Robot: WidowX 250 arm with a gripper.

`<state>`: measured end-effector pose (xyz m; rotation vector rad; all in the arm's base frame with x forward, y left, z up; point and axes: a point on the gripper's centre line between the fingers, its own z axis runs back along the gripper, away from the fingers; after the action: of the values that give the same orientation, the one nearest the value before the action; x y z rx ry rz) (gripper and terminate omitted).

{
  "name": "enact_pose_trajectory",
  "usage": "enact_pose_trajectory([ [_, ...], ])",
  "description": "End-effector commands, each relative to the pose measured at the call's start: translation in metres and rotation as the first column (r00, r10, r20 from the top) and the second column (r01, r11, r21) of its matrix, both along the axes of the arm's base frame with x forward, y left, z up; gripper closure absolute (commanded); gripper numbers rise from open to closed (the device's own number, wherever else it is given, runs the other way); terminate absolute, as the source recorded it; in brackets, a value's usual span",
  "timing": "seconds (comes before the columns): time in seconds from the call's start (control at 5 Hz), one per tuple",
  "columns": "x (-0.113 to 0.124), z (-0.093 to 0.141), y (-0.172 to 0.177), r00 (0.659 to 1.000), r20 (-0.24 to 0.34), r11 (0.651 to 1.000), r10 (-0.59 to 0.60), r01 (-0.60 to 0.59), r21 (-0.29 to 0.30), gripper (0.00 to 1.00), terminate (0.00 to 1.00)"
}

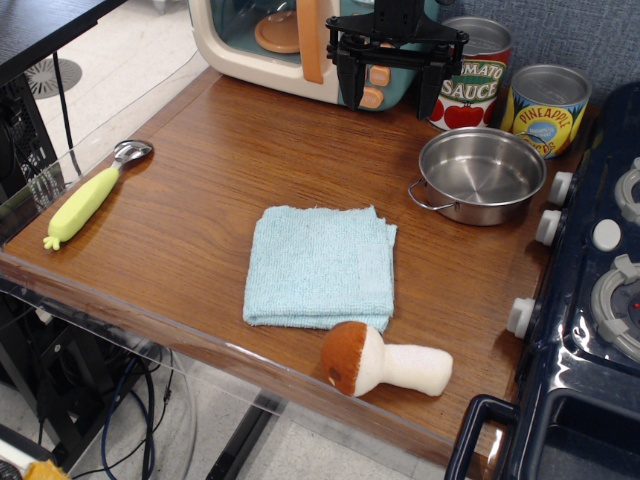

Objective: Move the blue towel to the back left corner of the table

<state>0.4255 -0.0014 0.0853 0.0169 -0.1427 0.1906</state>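
The blue towel (320, 265) lies folded flat near the front middle of the brown wood-grain table (200, 200). My gripper (392, 98) is black and hangs open and empty at the back of the table, in front of the toy oven, well behind the towel and above the tabletop. Its two fingers (354, 88) stand wide apart, pointing down. The back left corner of the table is partly taken up by the toy oven.
A toy oven (290, 45) stands at the back. Tomato sauce can (472, 75) and pineapple can (546, 108) at back right. Steel pot (482, 175) right of the towel. Plush mushroom (385, 362) at the front edge. Yellow-handled scoop (95, 195) at left. Dark blue toy stove (595, 300) on the right.
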Motion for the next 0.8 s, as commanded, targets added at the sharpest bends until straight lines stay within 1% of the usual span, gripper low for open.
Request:
enact_pose_trajectory([
  [0.0,0.000,0.000,0.000,1.000,0.000,1.000,0.000,0.000,0.000,0.00,0.00],
  [0.2,-0.008,0.007,0.004,1.000,0.021,1.000,-0.013,0.013,0.002,0.00,0.00],
  [0.4,-0.023,0.017,0.009,0.999,0.033,0.998,-0.011,0.013,-0.056,0.00,0.00],
  [0.6,-0.052,0.025,0.013,0.998,0.069,0.998,-0.015,0.019,-0.056,0.00,0.00],
])
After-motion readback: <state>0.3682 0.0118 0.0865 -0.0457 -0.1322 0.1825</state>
